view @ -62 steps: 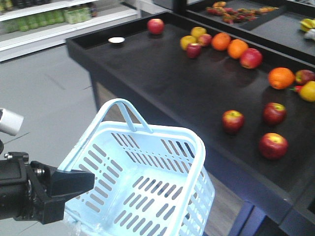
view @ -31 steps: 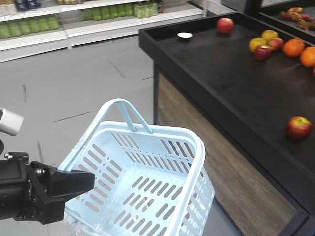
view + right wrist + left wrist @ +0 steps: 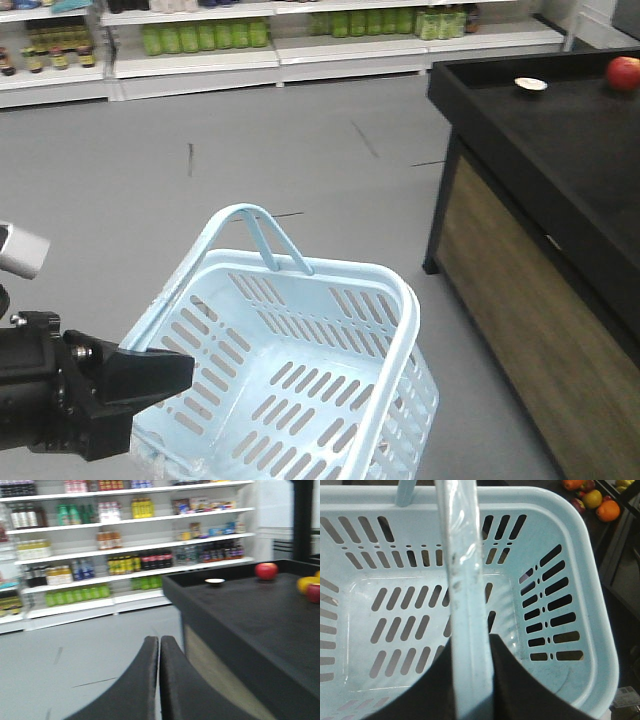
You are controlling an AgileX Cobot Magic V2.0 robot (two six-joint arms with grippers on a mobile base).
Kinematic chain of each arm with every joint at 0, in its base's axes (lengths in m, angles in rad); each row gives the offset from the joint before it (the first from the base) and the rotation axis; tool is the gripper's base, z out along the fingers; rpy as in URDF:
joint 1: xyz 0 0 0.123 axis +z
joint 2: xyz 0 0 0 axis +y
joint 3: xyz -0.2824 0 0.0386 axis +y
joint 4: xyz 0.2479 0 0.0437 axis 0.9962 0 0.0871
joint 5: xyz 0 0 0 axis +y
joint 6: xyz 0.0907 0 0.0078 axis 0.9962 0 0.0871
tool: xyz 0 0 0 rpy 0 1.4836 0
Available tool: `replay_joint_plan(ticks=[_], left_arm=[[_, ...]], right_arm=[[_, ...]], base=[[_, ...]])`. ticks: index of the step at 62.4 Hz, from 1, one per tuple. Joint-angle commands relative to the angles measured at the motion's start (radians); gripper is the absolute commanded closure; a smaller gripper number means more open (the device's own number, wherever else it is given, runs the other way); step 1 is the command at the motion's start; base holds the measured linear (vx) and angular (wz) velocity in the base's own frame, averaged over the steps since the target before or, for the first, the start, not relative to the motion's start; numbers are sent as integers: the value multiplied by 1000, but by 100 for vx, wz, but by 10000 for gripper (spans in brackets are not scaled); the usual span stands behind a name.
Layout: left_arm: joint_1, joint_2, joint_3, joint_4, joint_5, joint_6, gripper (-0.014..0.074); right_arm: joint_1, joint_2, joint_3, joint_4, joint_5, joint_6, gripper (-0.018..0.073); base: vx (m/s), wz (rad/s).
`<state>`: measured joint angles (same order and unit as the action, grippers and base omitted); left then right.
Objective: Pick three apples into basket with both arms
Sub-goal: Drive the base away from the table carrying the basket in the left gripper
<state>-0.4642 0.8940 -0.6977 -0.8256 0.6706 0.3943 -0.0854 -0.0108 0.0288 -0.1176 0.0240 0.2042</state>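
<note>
Left gripper (image 3: 471,640) clamps the handle of the pale blue basket (image 3: 398,345) at lower centre. Right gripper (image 3: 159,640) is pressed closed, holding nothing. A red apple (image 3: 623,72) sits at upper right on the black display table (image 3: 560,150) near a small white dish (image 3: 530,84), with grey floor (image 3: 300,150) between basket and table.

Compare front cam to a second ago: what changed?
The view swung left: the black table slid to the right edge and most fruit left frame; only one red apple and a white dish remain. The left claw still holds the empty basket, same spot.
</note>
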Motion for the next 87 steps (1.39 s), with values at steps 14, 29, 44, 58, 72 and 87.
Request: replay_joint_plan(ticks=[14,29,44,58,72,87], left_arm=[[-5,-15,-32,-56,-48,1,603],[-5,-15,-32,-56,-44,1,603],[-5,-15,-32,-56,-44,1,603],[-5,-15,-32,-56,-44,1,603],[-5,-15,-32,-56,-44,1,603],[-5,-15,-32,-56,-44,1,603]], right_arm=[[-6,-10,13,-6,-70,-11,564],[-6,-10,13,-6,-70,-11,564],[-6,-10,13,-6,-70,-11,564],[-6,-10,13,-6,-70,-11,564],[-6,-10,13,-6,-70,-11,564],[-6,-10,13,-6,-70,-11,564]], base=[[6,72],[11,61],[15,43],[18,30],[22,14],[25,-2]])
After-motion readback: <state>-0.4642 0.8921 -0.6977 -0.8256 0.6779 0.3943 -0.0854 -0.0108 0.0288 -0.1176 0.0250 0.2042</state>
